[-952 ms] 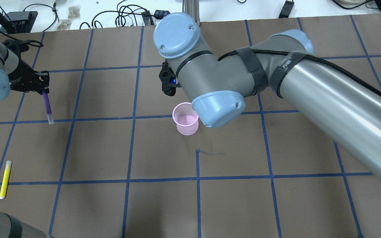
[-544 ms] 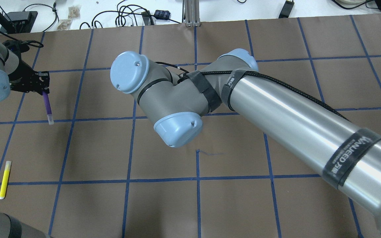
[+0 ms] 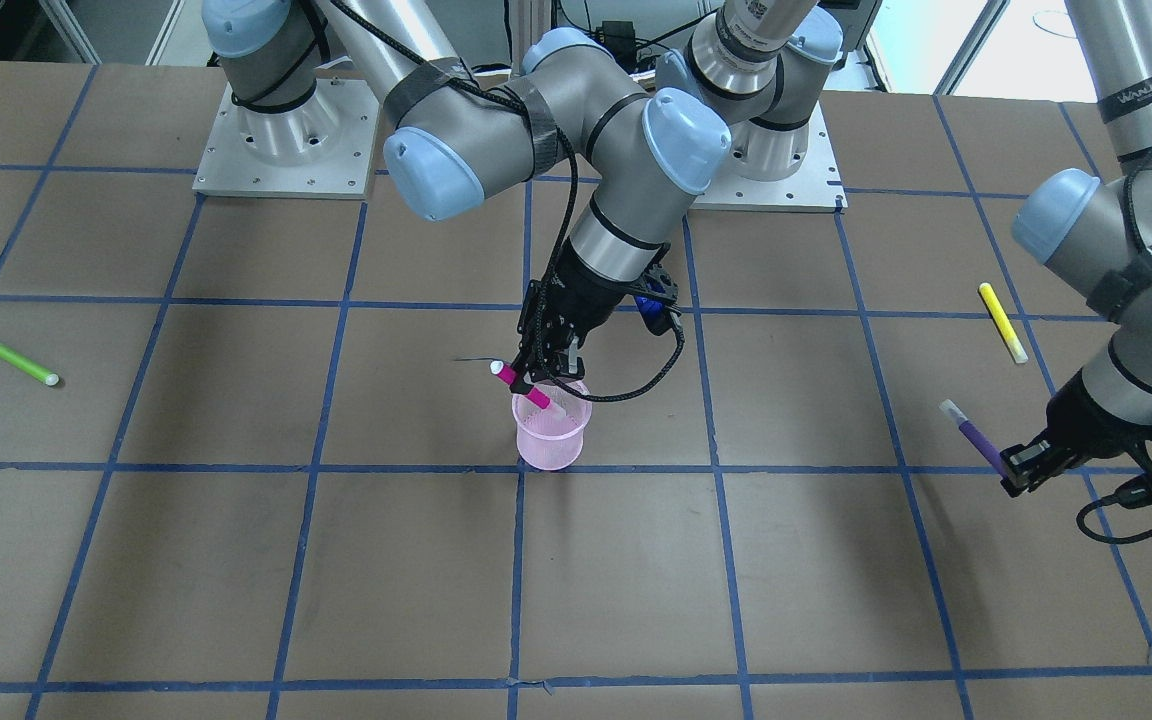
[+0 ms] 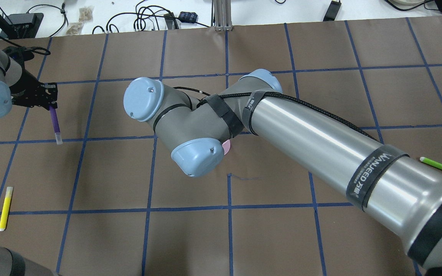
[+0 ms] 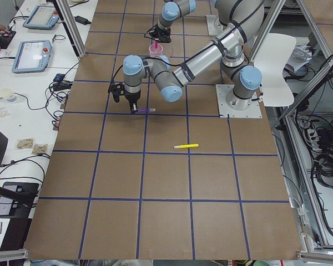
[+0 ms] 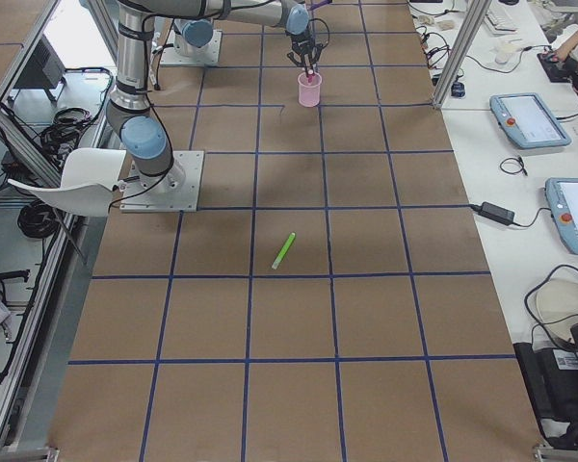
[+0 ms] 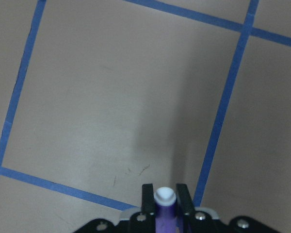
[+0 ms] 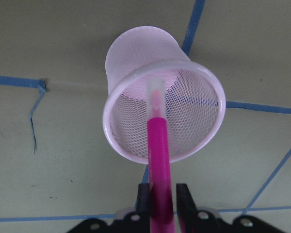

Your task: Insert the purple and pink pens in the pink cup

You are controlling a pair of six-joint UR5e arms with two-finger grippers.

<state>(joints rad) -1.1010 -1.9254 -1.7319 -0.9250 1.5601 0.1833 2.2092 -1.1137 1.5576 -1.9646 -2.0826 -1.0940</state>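
Note:
The pink mesh cup (image 3: 551, 440) stands upright near the table's middle. My right gripper (image 3: 544, 374) is just above it, shut on the pink pen (image 3: 528, 390), which is tilted with its clear cap end at the cup's mouth. In the right wrist view the pink pen (image 8: 158, 155) points into the cup (image 8: 136, 53) from the gripper (image 8: 160, 194). Overhead, my right arm hides that gripper and only a sliver of the cup (image 4: 227, 147) shows. My left gripper (image 4: 50, 103) is shut on the purple pen (image 4: 55, 123), held above the table far from the cup. The left wrist view shows this pen (image 7: 165, 206) between the fingers (image 7: 148, 194).
A yellow pen (image 4: 6, 207) lies near the table's front on my left side. A green pen (image 3: 16, 360) lies far out on my right side. My right arm's elbow (image 4: 144, 99) reaches over the middle of the table.
My right arm has swung left and down over the cup, which it now covers overhead. My left gripper and the purple pen have not moved.

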